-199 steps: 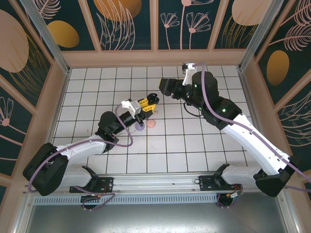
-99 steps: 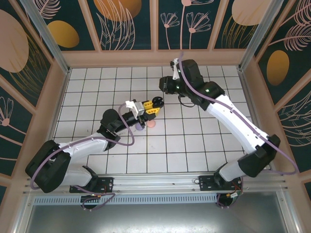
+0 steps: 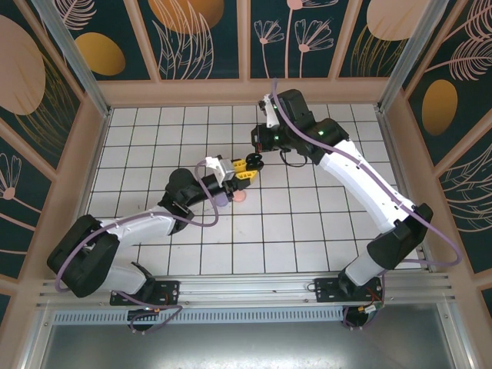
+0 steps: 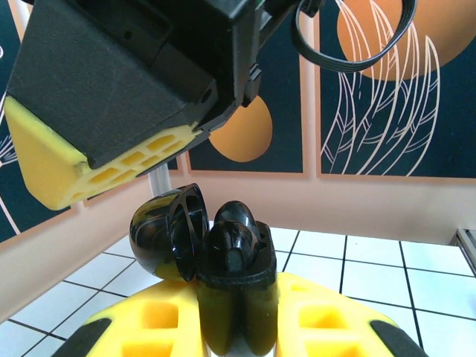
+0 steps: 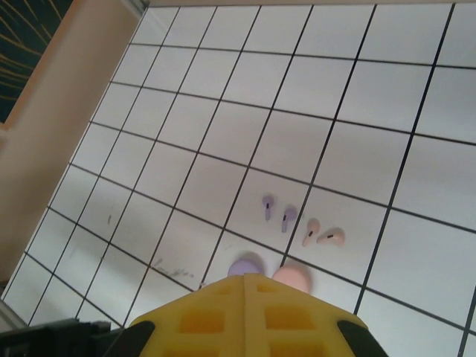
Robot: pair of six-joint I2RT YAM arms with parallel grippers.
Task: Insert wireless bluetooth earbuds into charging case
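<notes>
Right arm: it has swung in from the back right and now hangs close over the left arm's load.
Right gripper (image 5: 245, 316): its yellow fingers were wide apart a second ago and are now pressed together, with nothing seen between them.
Left gripper (image 4: 234, 323): unchanged, its yellow fingers clamped on the glossy black charging case (image 4: 232, 297), which it holds upright off the table with the lid (image 4: 167, 232) flipped open to one side.
Black earbud (image 4: 236, 223): a glossy rounded head sits in the case's well. Whether both buds are in cannot be told.
Lilac-grey stemmed earbuds (image 5: 277, 213): loose on the white tiled table (image 5: 372, 97), just beside the pale pink stemmed earbuds (image 5: 321, 235).
Round discs: a lilac disc (image 5: 244, 265) and a pink disc (image 5: 294, 277) lie near those pairs.
Meaning: the black pair looks close to finished. The closed fingers probably suit pressing a bud home or tipping the lid shut. Two pairs are not yet cased.
</notes>
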